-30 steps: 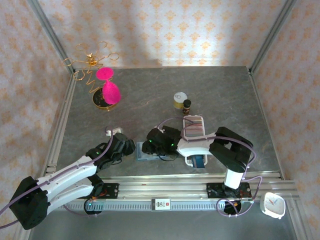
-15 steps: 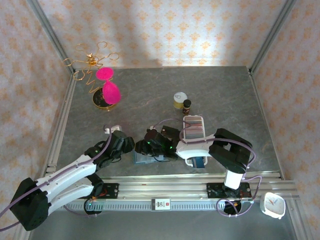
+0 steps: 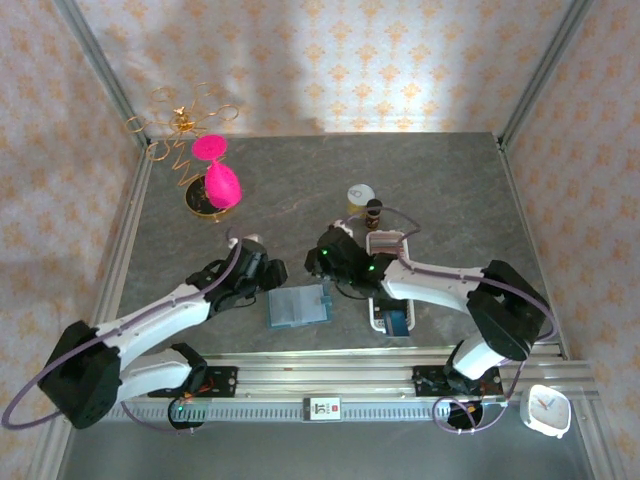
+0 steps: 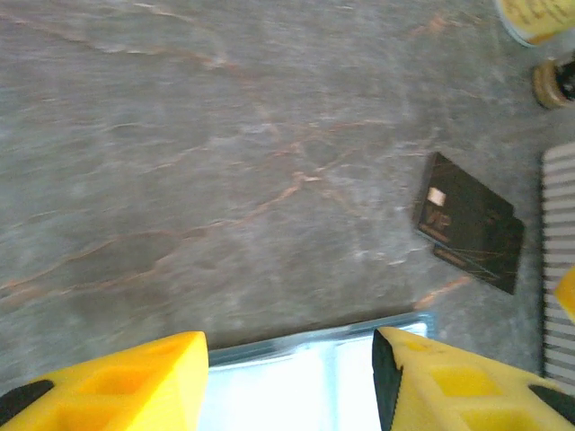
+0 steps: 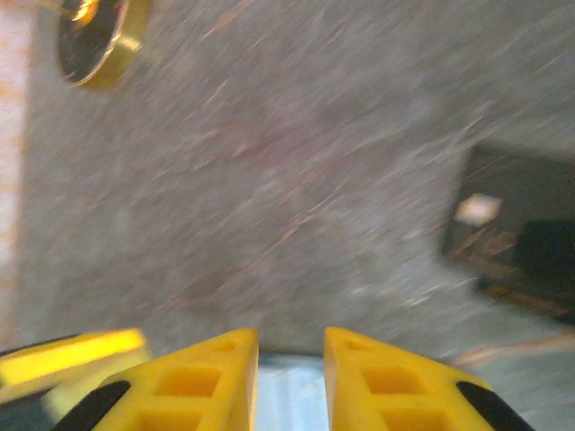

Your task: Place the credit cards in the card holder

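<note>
From the top camera, the teal-blue square folding card holder (image 3: 299, 307) lies flat on the grey marbled table (image 3: 440, 180), near its front edge and between the two arms. The left gripper (image 3: 270, 280) hangs just beside the holder's far left corner, and the right gripper (image 3: 326, 266) is just beyond its far right corner. Under the right arm sits a long white slotted tray (image 3: 388, 242). Beyond it stand a small yellow jar (image 3: 357, 198) and a little brown bottle (image 3: 374, 209). A pink hourglass (image 3: 218, 178) stands far left

In the left wrist view, the left gripper (image 4: 289, 346) has its yellow fingers (image 4: 135, 377) spread wide, clamping nothing. The pale blue face of the card holder (image 4: 305, 391) fills the gap at the bottom edge. Two dark, thin rectangular cards (image 4: 467, 224), one overlapping the other and the upper one with a pale chip, lie on the table beyond the holder, near the tray's ribbed edge (image 4: 559, 260)

The right wrist view is blurred. The right gripper (image 5: 290, 339) shows only a narrow gap between its yellow fingers (image 5: 395, 382), with nothing seen clamped and the holder's pale surface (image 5: 292, 400) below. The dark cards (image 5: 521, 229) lie to the right
</note>
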### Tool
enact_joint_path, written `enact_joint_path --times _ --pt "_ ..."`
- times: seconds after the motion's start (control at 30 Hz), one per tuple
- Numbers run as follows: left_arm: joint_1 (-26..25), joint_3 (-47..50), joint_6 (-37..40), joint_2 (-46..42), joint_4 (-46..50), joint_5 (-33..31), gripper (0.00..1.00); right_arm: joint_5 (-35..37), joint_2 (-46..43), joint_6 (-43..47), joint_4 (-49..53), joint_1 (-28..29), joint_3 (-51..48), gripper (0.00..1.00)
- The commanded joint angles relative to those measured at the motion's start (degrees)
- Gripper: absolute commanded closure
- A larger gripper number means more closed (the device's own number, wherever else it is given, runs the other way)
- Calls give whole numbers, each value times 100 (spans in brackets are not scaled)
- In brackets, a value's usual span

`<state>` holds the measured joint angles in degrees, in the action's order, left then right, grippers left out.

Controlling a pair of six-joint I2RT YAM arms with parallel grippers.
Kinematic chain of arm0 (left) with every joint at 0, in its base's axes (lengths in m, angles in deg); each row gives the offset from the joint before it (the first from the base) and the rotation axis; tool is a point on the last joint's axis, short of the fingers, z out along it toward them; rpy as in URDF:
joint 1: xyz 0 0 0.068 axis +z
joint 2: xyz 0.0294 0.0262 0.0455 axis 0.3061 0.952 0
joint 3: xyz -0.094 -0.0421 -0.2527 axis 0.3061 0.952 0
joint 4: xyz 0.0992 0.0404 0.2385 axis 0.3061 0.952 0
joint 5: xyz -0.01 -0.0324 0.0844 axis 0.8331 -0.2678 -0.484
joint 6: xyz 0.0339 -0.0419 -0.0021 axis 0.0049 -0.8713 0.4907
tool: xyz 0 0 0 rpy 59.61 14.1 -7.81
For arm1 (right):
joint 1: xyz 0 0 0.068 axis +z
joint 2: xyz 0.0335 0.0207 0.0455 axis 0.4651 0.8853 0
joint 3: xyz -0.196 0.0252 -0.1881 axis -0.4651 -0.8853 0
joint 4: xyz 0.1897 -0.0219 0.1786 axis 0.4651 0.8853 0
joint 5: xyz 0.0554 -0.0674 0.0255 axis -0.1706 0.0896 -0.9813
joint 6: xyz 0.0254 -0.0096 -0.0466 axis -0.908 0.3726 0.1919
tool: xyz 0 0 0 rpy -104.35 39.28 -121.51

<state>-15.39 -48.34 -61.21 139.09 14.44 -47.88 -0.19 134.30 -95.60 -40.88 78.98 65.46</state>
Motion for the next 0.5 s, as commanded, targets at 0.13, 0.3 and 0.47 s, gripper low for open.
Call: enact_joint_path --times 0.13,0.3,0.47 --pt "34 -677 304 1259 -794 875 51 547 400 927 905 -712 116 92" --pt "12 -1089 422 1995 -1070 1074 53 502 771 1126 890 -983 238 100" --pt "-41 -1437 472 2565 -1193 1097 54 502 1008 1168 942 -1122 355 100"
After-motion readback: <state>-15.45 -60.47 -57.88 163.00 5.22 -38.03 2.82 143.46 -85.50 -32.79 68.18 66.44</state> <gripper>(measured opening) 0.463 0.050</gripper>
